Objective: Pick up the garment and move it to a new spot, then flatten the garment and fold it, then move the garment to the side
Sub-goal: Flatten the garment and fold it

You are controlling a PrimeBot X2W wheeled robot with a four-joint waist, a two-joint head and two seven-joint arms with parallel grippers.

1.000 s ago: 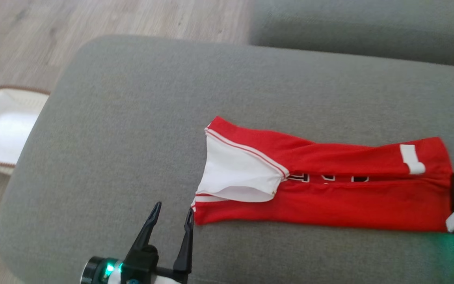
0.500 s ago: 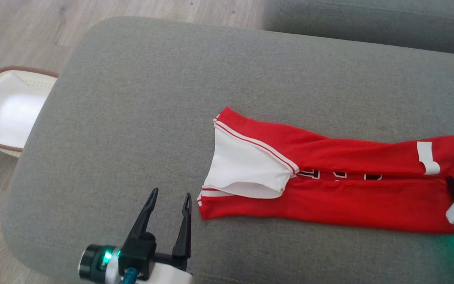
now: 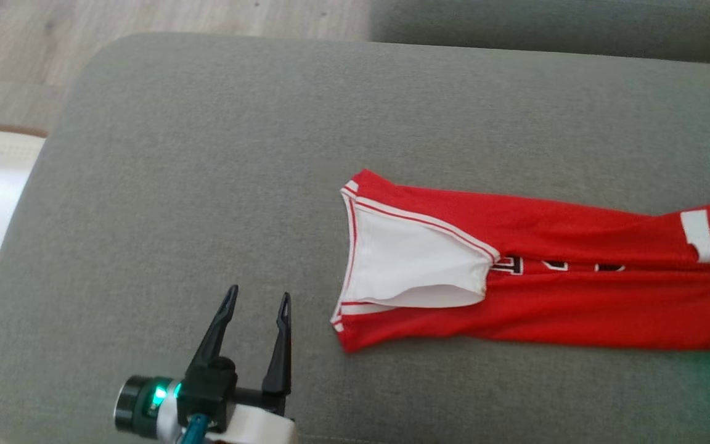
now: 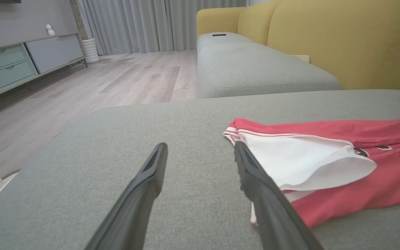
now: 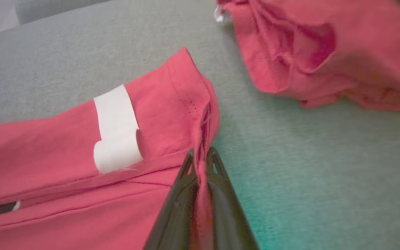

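Right claw (image 5: 201, 153): just closed, pinching red shirt (image 3: 564, 290) edge. Left claw (image 3: 258, 293): open, empty, beside shirt. Fold looks ready.

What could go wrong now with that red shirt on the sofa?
1. The right fingers pinch only a thin edge of the shirt; it might slip out when pulled.
2. The left fingers are open beside the white end, holding nothing, so a one-sided pull could undo the fold.
3. Another red garment lies close by and could get dragged along.
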